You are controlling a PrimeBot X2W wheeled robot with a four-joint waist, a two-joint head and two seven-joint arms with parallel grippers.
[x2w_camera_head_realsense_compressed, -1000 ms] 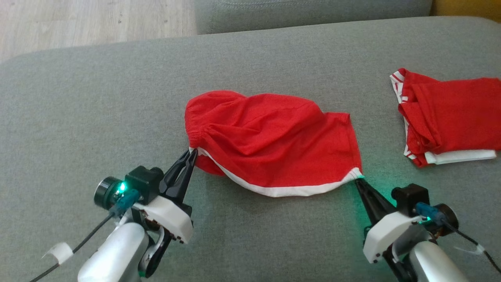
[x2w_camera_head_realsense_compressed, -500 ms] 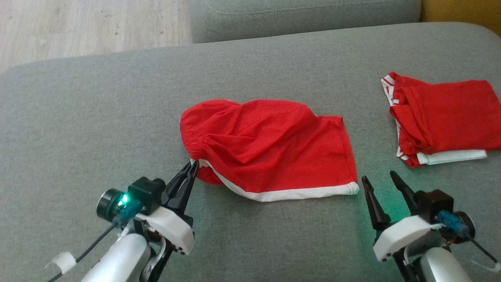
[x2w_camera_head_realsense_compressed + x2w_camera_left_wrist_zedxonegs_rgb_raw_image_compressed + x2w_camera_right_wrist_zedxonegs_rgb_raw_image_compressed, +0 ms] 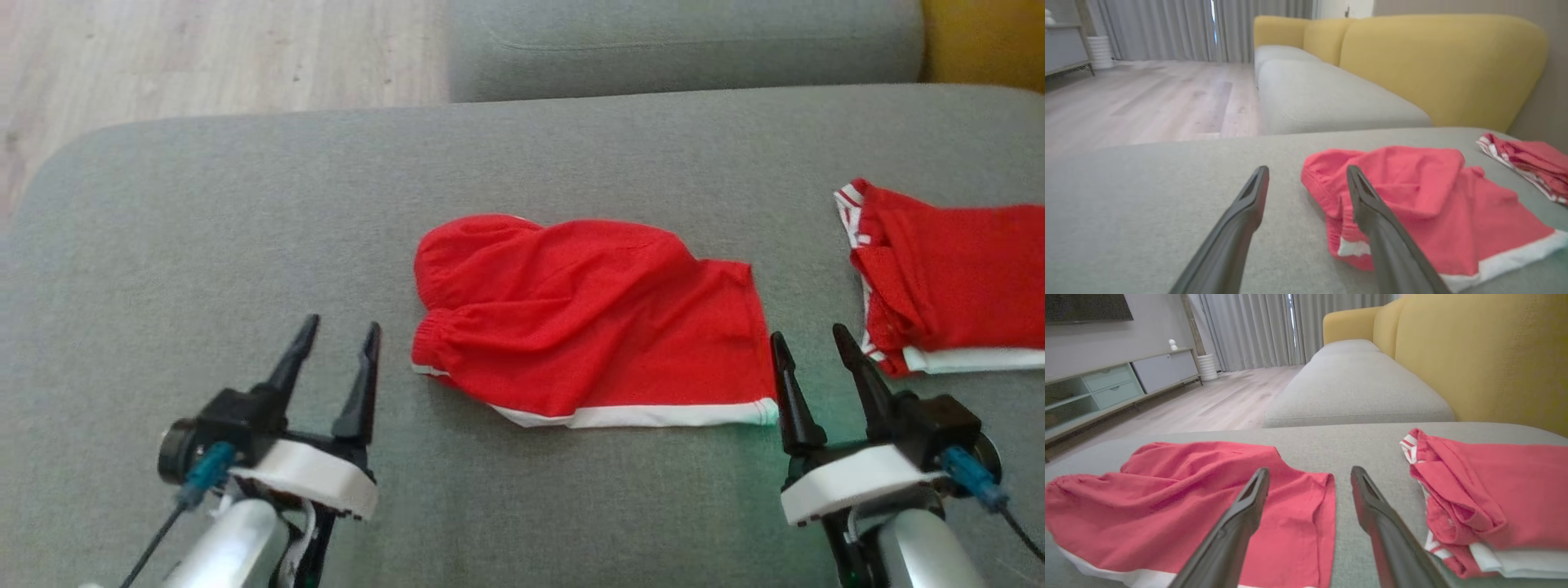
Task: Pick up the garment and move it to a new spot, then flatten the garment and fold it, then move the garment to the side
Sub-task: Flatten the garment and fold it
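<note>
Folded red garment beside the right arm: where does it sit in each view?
Head view: folded garment at the right edge, mid-height.
Left wrist view: folded garment at the far right edge.
Right wrist view: folded garment on the right side.
Shared landmark: white-hemmed red shorts, lying left of it in all three.

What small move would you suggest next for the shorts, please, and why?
Probably reach the left pincer to the gathered waistband end of the shorts and pinch it, to pull it flat. Both pincers stand open, holding nothing. The left end is humped and folded over itself, while the end by the right pincer lies flat.
</note>
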